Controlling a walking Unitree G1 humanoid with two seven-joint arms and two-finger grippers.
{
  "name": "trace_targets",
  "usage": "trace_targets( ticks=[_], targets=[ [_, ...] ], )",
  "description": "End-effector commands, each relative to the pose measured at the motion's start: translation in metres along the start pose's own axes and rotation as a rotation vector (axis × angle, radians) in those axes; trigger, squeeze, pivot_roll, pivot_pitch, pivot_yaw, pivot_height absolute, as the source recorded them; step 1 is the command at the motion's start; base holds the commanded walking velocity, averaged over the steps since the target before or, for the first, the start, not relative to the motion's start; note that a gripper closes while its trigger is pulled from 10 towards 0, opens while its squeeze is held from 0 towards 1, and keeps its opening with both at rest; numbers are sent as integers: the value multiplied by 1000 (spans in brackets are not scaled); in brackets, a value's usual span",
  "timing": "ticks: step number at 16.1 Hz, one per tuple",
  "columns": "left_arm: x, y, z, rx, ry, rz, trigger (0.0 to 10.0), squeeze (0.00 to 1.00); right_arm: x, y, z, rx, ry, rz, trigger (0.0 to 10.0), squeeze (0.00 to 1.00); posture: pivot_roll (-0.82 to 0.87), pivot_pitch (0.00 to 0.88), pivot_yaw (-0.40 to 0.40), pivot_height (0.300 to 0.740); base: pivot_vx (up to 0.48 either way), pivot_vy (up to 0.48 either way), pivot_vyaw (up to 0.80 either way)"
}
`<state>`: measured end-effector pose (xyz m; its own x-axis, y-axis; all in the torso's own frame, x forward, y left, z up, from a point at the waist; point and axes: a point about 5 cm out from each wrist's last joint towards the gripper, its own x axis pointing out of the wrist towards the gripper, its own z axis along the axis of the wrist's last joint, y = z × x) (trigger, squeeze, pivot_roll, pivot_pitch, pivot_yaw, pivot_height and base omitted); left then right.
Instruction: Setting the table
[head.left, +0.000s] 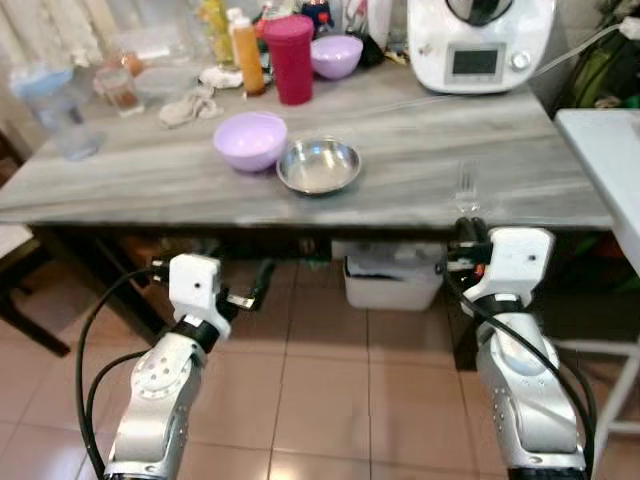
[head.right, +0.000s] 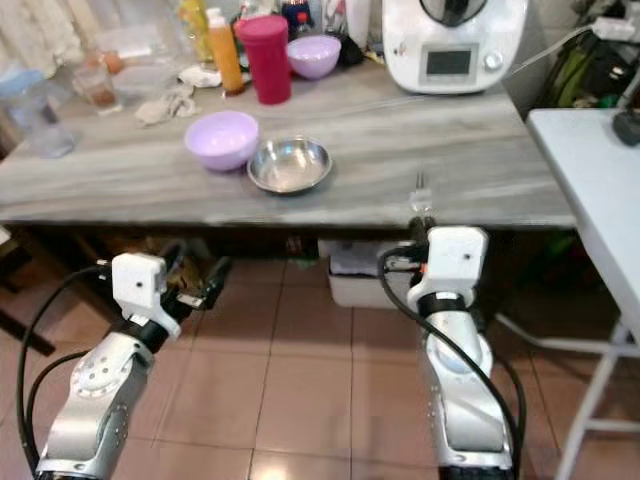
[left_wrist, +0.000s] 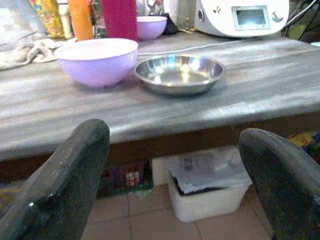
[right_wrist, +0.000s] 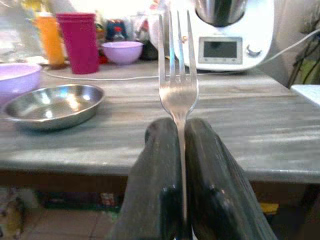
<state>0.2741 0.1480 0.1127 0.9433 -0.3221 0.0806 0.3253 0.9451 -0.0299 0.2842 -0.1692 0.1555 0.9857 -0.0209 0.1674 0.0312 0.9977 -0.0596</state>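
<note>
Here the right gripper (right_wrist: 181, 150) pinches a fork (right_wrist: 177, 75) between its fingers, tines pointing away from the gripper.

On the table (head.left: 150, 180) a bowl (head.left: 250, 139) sits just left of a metal dish (head.left: 319, 165), with a tumbler (head.left: 289, 58), bottle (head.left: 248, 50) and kitchen machine (head.left: 480, 42) behind (a bin (head.left: 392, 280) stands underneath).

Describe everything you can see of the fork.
The fork is plain silvery metal with four long tines, looking clean and shiny. The right gripper holds it by the handle, clamped between its two black fingers, tines pointing out beyond the fingertips. It is held in the air at the table's near edge, right of the steel dish, touching nothing else.
</note>
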Motion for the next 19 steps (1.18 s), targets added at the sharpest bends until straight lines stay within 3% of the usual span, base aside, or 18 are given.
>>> trace_targets(
  ticks=[1,10,15,19],
  targets=[
    [3,-5,3,5,-13,-17,10000,0,0,-7,2,-8,-9,-27,10000,0,-194,109,82,740,480,0,0],
    [2,-8,4,-3,-21,-31,10000,0,4,-10,7,-7,-23,-37,10000,0,-196,112,80,740,457,0,0],
    [-11,-3,0,26,5,-65,10000,0,5,-10,7,1,-24,-59,10000,0,-190,114,79,740,0,0,0],
    [-21,-5,-1,62,31,-180,10000,0,6,-25,-1,42,47,-167,10000,0,-188,117,79,740,0,0,0]
  ],
)
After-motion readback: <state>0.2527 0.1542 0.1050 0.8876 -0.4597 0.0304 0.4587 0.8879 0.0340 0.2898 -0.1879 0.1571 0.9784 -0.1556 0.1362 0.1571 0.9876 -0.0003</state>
